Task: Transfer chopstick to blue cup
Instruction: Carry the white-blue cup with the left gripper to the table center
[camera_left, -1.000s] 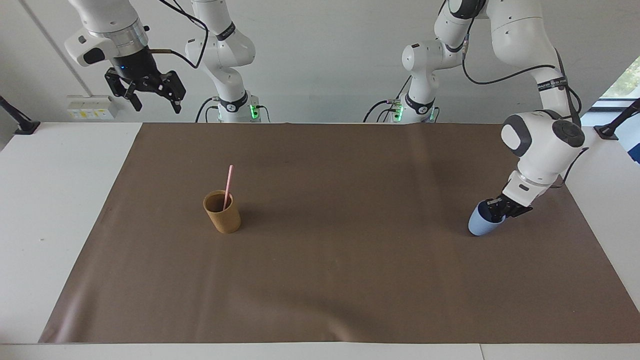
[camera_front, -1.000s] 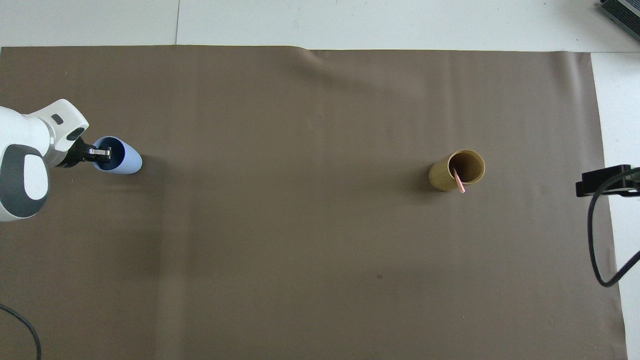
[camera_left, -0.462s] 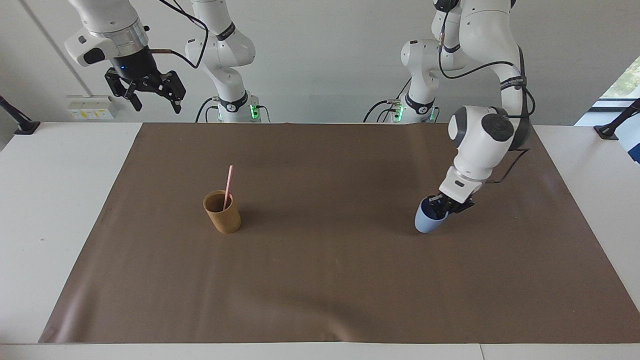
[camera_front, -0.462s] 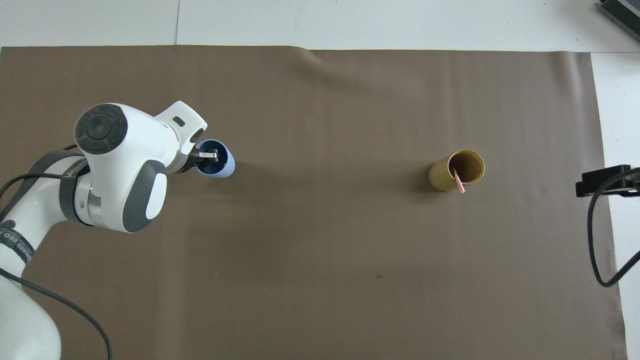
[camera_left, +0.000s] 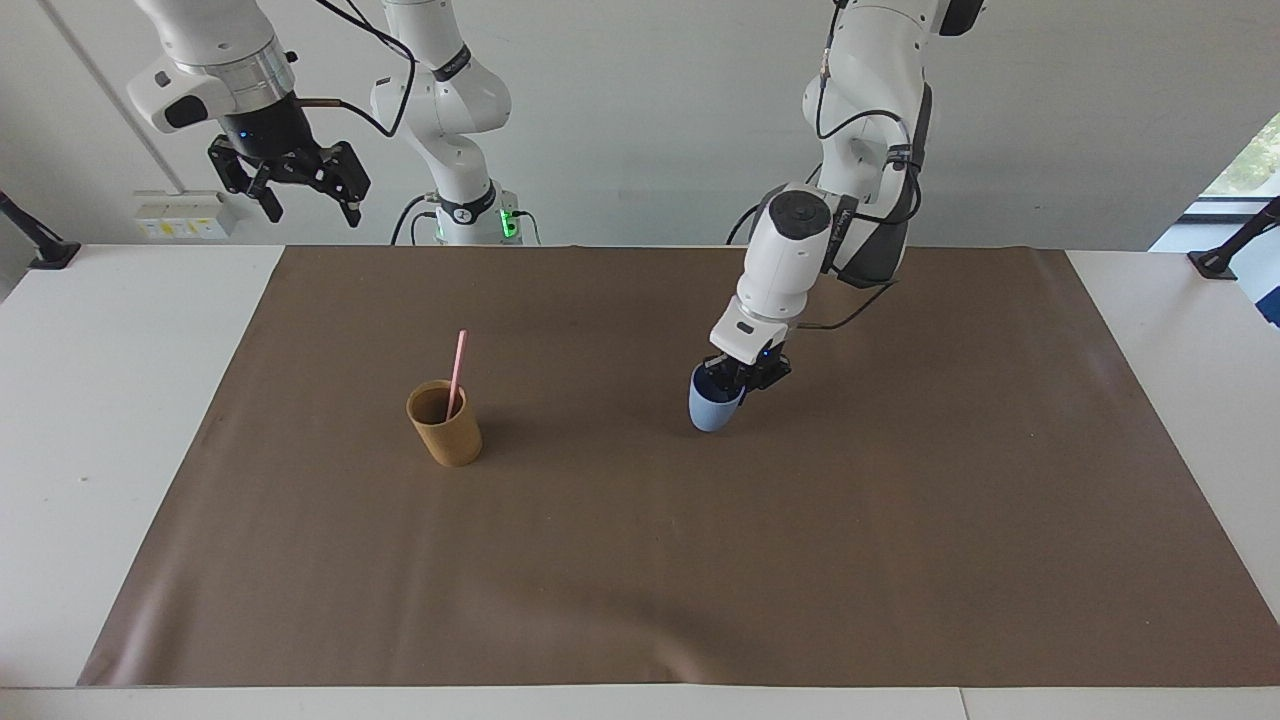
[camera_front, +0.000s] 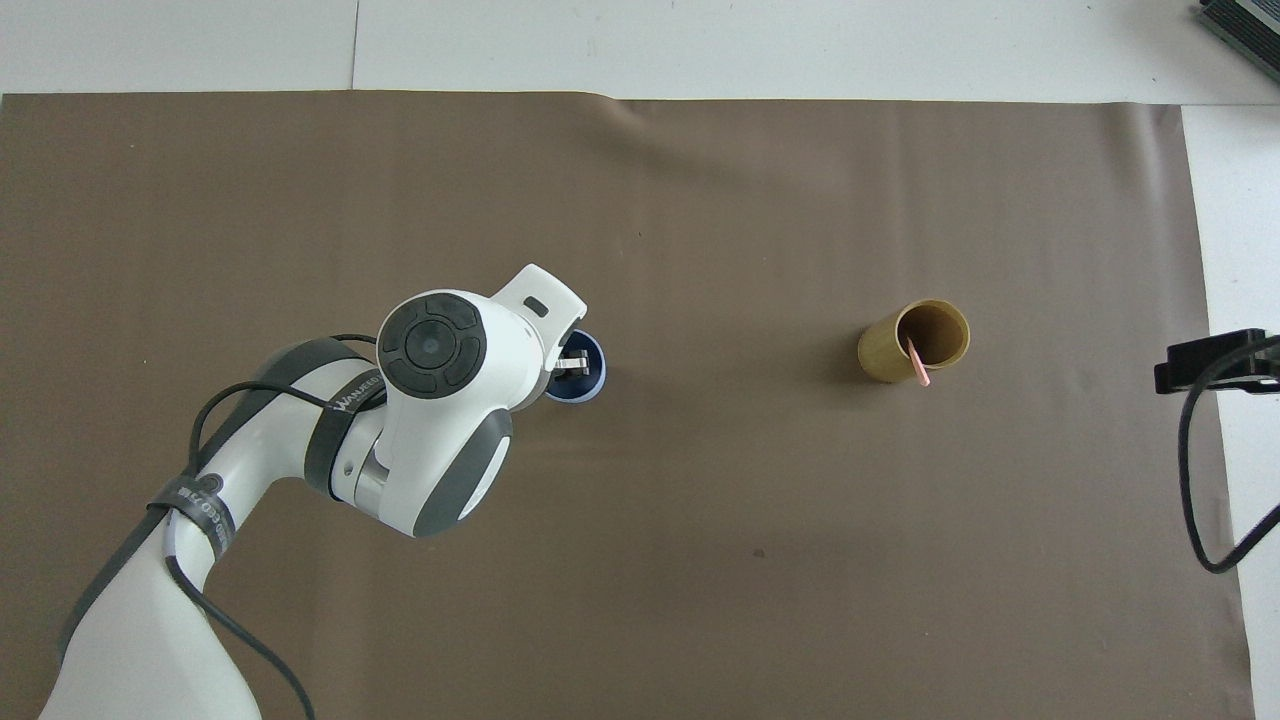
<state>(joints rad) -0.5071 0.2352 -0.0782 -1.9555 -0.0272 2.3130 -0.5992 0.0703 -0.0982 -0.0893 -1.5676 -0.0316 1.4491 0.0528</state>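
Tabletop (camera_left: 120, 420): white, smooth, faint sheen. Brown mat (camera_left: 700, 560) over it: matt, paper- or vinyl-like sheet, slight ripples along its edges.

Blue cup (camera_left: 712, 408): smooth, matt, looks plastic; inside darker.

Tan cup (camera_left: 445, 425): dull, cardboard- or cork-like, slightly grainy wall.

Chopstick (camera_left: 457, 372): pink, smooth, thin, plastic-looking.

Arm shells: glossy white plastic, grey caps, black rubbery cables.

Left pincer (camera_left: 741, 377) and right pincer (camera_left: 305, 195): matt black; a metal collar shines above the right one.
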